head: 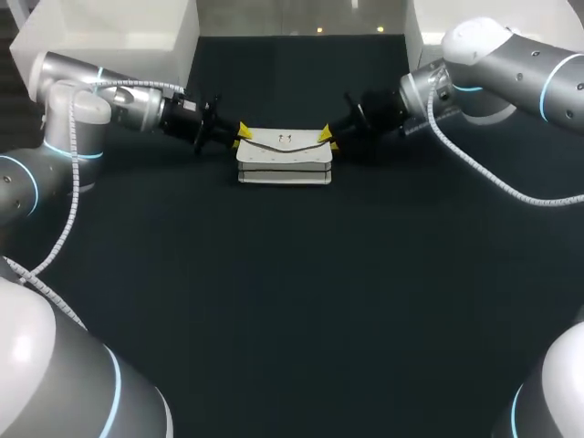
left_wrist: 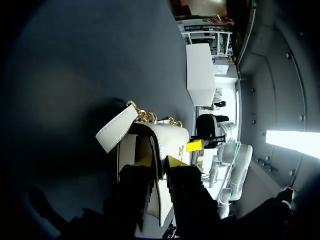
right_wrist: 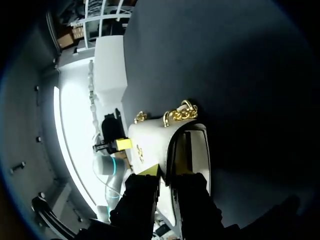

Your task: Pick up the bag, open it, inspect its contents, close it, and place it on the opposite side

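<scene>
Both jaws grip the bag (head: 284, 162) at opposite edges.

Dark, bare tabletop (head: 292, 310)

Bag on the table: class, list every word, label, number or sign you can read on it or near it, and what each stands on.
None can be read.
The gold clasp on the white bag is too small to read.
The table shows no print.
</scene>
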You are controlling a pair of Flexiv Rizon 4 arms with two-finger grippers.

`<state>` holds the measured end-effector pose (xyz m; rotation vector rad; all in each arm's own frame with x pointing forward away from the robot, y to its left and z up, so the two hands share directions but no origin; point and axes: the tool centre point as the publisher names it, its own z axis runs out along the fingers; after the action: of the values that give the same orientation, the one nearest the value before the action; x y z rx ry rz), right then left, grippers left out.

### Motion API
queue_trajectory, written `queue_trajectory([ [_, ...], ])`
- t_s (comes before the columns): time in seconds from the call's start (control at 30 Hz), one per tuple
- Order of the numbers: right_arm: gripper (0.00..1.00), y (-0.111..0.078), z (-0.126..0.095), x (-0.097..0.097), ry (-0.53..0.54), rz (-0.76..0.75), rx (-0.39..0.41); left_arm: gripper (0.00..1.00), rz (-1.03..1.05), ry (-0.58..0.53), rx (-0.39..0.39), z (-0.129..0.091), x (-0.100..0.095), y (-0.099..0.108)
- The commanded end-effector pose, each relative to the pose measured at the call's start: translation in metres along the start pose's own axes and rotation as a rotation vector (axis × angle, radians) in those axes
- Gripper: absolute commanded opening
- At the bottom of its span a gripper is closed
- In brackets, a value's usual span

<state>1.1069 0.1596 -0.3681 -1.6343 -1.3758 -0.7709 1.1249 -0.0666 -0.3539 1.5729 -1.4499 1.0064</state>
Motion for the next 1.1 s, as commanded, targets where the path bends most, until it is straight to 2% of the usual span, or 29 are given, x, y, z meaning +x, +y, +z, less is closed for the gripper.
queue_trajectory([
  [0.03, 0.00, 0.004, 0.002, -0.001, 0.006, 0.000, 0.033, 0.35, 0.007, 0.008, -0.009, -0.001, 0.001, -0.001],
  [0.07, 0.16, 0.004, 0.001, -0.001, 0.006, 0.000, 0.032, 0.53, 0.011, 0.009, -0.008, -0.002, 0.001, 0.000],
  [0.1, 0.32, 0.003, 0.001, -0.001, 0.007, -0.001, 0.032, 0.60, 0.014, 0.010, -0.007, -0.002, 0.002, 0.001],
  [0.13, 0.41, 0.003, 0.001, 0.000, 0.007, -0.002, 0.031, 0.62, 0.016, 0.010, -0.006, -0.002, 0.003, 0.001],
  [0.17, 0.46, 0.002, 0.001, 0.000, 0.007, -0.003, 0.029, 0.58, 0.018, 0.011, -0.006, -0.003, 0.003, 0.001],
  [0.23, 0.49, 0.001, 0.000, 0.001, 0.007, -0.006, 0.027, 0.43, 0.020, 0.011, -0.005, -0.003, 0.004, 0.001],
  [0.27, 0.50, 0.001, 0.000, 0.002, 0.007, -0.007, 0.026, 0.31, 0.020, 0.011, -0.005, -0.002, 0.003, 0.000],
  [0.3, 0.49, 0.001, 0.000, 0.002, 0.007, -0.008, 0.025, 0.09, 0.018, 0.011, -0.005, -0.002, 0.002, -0.001],
  [0.33, 0.49, 0.001, 0.000, 0.002, 0.008, -0.007, 0.024, 0.00, 0.015, 0.011, -0.006, -0.001, 0.001, -0.001],
  [0.43, 0.46, 0.001, 0.001, 0.001, 0.008, -0.005, 0.024, 0.00, 0.009, 0.007, -0.009, 0.001, -0.001, -0.001],
  [0.5, 0.38, 0.001, 0.002, 0.000, 0.008, -0.002, 0.024, 0.00, 0.006, 0.005, -0.010, 0.002, -0.003, -0.001],
  [0.53, 0.15, 0.001, 0.002, 0.000, 0.008, 0.001, 0.024, 0.00, 0.006, 0.005, -0.011, 0.002, -0.003, -0.001],
  [0.57, 0.00, 0.001, 0.002, -0.001, 0.008, 0.002, 0.024, 0.00, 0.005, 0.005, -0.012, 0.003, -0.004, -0.001],
  [0.87, 0.00, 0.000, 0.001, -0.001, 0.014, -0.001, 0.024, 0.00, 0.012, 0.008, -0.017, 0.002, -0.002, 0.003],
  [0.9, 0.00, -0.001, 0.001, 0.000, 0.014, -0.002, 0.022, 0.12, 0.015, 0.009, -0.017, 0.001, -0.001, 0.004],
  [0.93, 0.00, -0.002, 0.000, 0.001, 0.014, -0.003, 0.020, 0.44, 0.017, 0.010, -0.017, 0.000, 0.000, 0.005],
  [0.97, 0.00, -0.002, 0.000, 0.001, 0.013, -0.003, 0.019, 0.72, 0.019, 0.010, -0.016, -0.001, 0.001, 0.006],
  [1.0, 0.32, -0.003, -0.001, 0.002, 0.011, -0.002, 0.017, 1.00, 0.022, 0.012, -0.015, -0.002, 0.003, 0.007],
  [1.1, 0.85, -0.007, -0.005, 0.003, 0.007, -0.006, 0.008, 1.00, 0.028, 0.017, -0.012, -0.007, 0.007, 0.011],
])
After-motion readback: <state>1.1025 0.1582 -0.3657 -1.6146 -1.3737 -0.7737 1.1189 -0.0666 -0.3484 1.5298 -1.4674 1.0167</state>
